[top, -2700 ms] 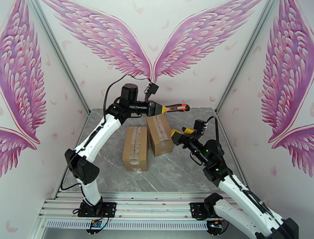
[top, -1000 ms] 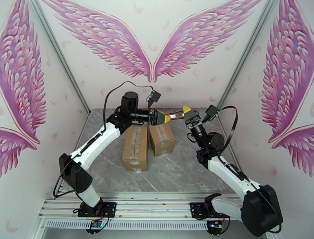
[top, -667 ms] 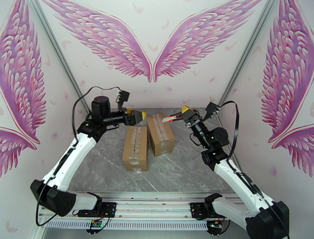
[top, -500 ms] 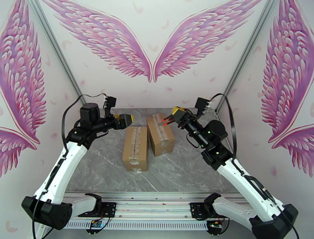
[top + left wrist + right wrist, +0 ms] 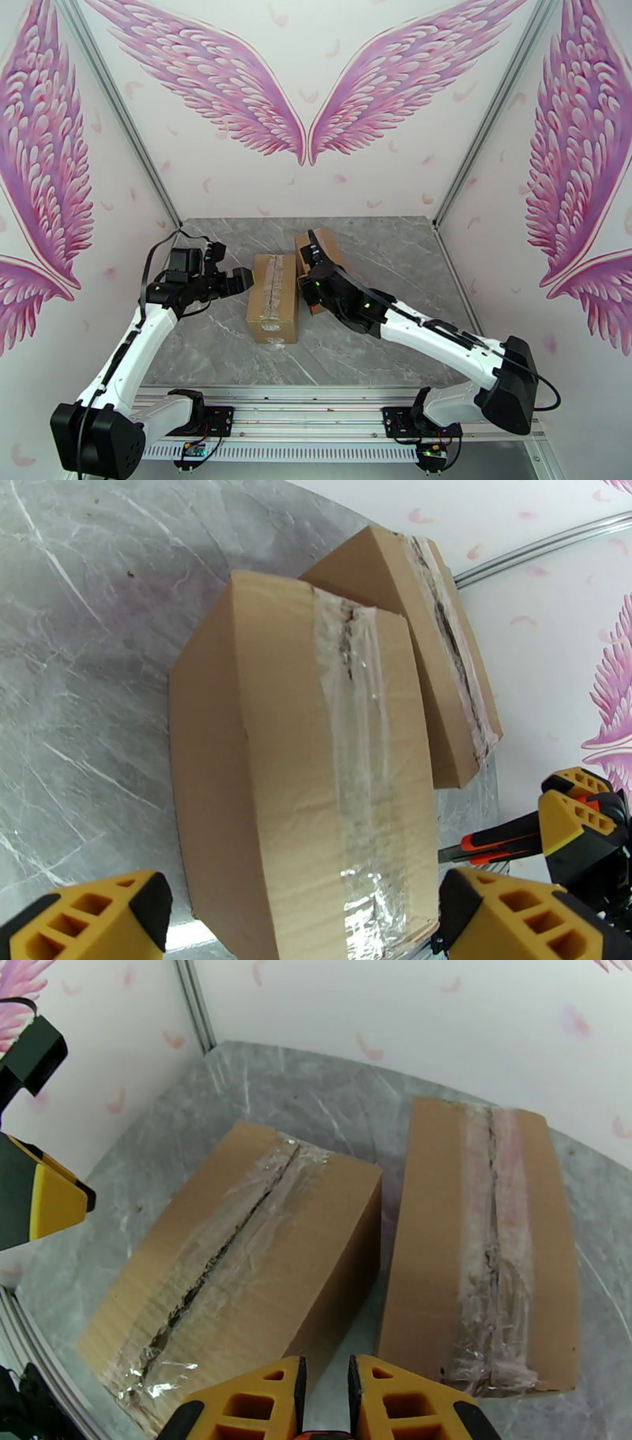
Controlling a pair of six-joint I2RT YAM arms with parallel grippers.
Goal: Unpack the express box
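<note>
Overhead, showed two brown cardboard boxes on a grey marble table [image 5: 371,237], inside a booth of white walls painted with pink wings [image 5: 229,95]. Placed the left box [image 5: 272,296] near the table's centre, its long side running from 6 to 12 o'clock. Placed the right box [image 5: 330,243] just beside it at 1 o'clock, partly covered by the right arm [image 5: 426,335]. Showed both boxes lying flat with flaps closed, clear tape along each top and a dark ragged line down each tape seam.

Found the left gripper [image 5: 300,902] at 9 o'clock of the left box, near its side; could not tell about contact. From the left wrist, showed its yellow-and-black fingers [image 5: 87,918] spread wide, with the end of the left box framed in the gap.

Found the right arm reaching in from 5 o'clock, across the right box. From the right wrist, showed the right gripper [image 5: 325,1402] above the near ends of the two boxes, over the gap between them, fingers pressed almost together. From the left wrist, showed that gripper pinching an orange-and-black utility knife [image 5: 494,847], at 3 o'clock of the left box. Could not tell the state of the blade.
</note>
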